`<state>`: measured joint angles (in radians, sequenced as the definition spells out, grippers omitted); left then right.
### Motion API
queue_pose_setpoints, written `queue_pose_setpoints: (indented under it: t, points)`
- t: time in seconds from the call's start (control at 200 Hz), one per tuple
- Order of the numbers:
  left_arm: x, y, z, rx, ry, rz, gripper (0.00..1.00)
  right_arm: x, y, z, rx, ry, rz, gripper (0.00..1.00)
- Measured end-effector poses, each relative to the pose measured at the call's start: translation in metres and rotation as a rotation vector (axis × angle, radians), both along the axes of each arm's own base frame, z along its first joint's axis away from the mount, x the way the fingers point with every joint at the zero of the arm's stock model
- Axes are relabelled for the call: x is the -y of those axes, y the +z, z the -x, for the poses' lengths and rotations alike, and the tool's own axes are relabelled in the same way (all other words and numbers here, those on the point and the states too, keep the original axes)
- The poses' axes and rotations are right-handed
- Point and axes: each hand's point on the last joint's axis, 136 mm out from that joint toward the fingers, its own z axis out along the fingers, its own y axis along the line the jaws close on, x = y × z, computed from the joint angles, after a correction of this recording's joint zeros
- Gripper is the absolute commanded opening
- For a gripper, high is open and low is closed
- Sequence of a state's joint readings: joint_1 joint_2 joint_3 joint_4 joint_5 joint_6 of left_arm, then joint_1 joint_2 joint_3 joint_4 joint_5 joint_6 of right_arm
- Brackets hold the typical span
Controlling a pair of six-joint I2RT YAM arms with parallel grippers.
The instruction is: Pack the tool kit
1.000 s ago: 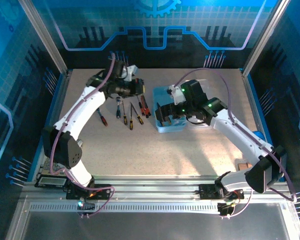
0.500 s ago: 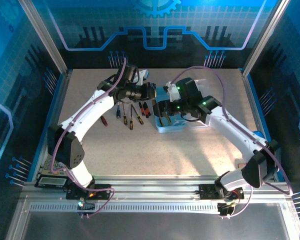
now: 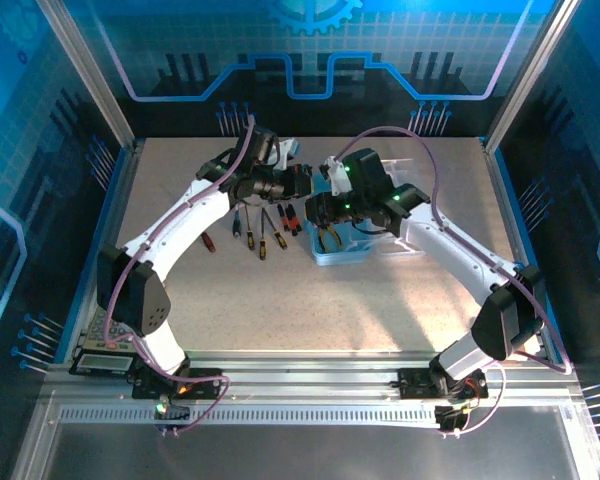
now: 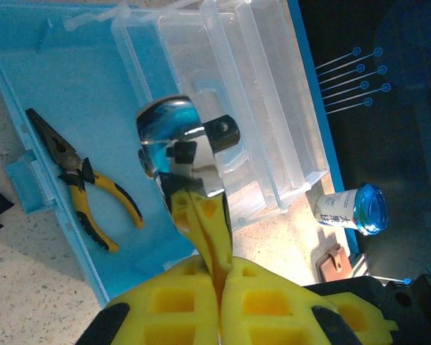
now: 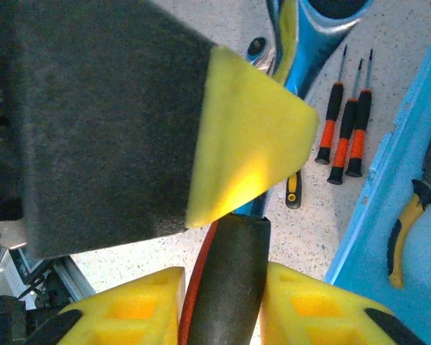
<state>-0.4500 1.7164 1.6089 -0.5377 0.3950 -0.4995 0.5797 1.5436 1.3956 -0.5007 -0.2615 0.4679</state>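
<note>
a: what are the jaws doing?

b: the left gripper (image 4: 219,277) is clamped tight. its yellow foam pads (image 4: 179,302) are squeezed together on the thin shank of a ratchet wrench (image 4: 176,140), just under the chrome head. the right gripper (image 5: 226,287) sits narrow around the same tool's handle (image 5: 230,251), with a pad against each side as far as i can see.

a: why two grips on one tool?

b: i read it as a hand-over. the left has it by the slim metal end, which leaves the thick handle free for the right. a round handle seats better in soft foam than a polished shank, so i'd guess the right is meant to carry it.

a: textures?

b: the head is mirror-bright with a square drive lug. the handle is matt black and cylindrical, with a red stripe. the pads are spongy and waffled.

a: and the kit?

b: the tool kit box (image 4: 86,79) lies open right under the wrench. it's translucent pale-blue plastic with a smooth floor, and its clear ribbed lid (image 4: 273,108) is folded back. yellow-handled pliers (image 4: 93,198) lie flat inside. the slim screwdrivers (image 5: 345,136), with black and orange grips, lie in a row on the speckled table (image 5: 302,237) just beside the box, not yet packed.
</note>
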Motion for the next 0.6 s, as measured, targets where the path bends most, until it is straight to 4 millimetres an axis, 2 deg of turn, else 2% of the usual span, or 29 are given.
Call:
queue_pose_setpoints:
  t: [0.155,0.255,0.31,0.405,0.505,0.525,0.6]
  points:
    - [-0.001,-0.005,0.0,-0.007,0.002,-0.004,0.01,0.0,-0.004,0.0,-0.018,-0.008,0.005,0.09]
    - [-0.001,-0.005,0.0,-0.009,0.003,-0.004,0.23,0.0,-0.005,0.0,-0.02,-0.007,0.004,0.0]
    - [0.0,-0.005,0.001,-0.01,-0.001,0.001,0.44,0.0,-0.004,0.0,-0.019,-0.005,0.003,0.0]
    - [0.001,-0.005,0.002,-0.013,-0.009,0.003,0.69,0.0,-0.005,0.0,-0.017,-0.003,0.005,0.0]
    - [-0.003,-0.004,0.001,-0.012,-0.004,-0.006,0.9,0.003,-0.006,-0.002,-0.017,-0.007,0.012,0.0]
    - [-0.006,-0.003,0.0,-0.006,-0.004,-0.013,0.97,0.005,-0.007,-0.002,-0.018,-0.008,0.016,0.0]
    - [-0.015,-0.001,-0.005,0.002,0.018,-0.032,0.99,0.012,-0.012,-0.004,-0.016,-0.022,0.051,0.0]
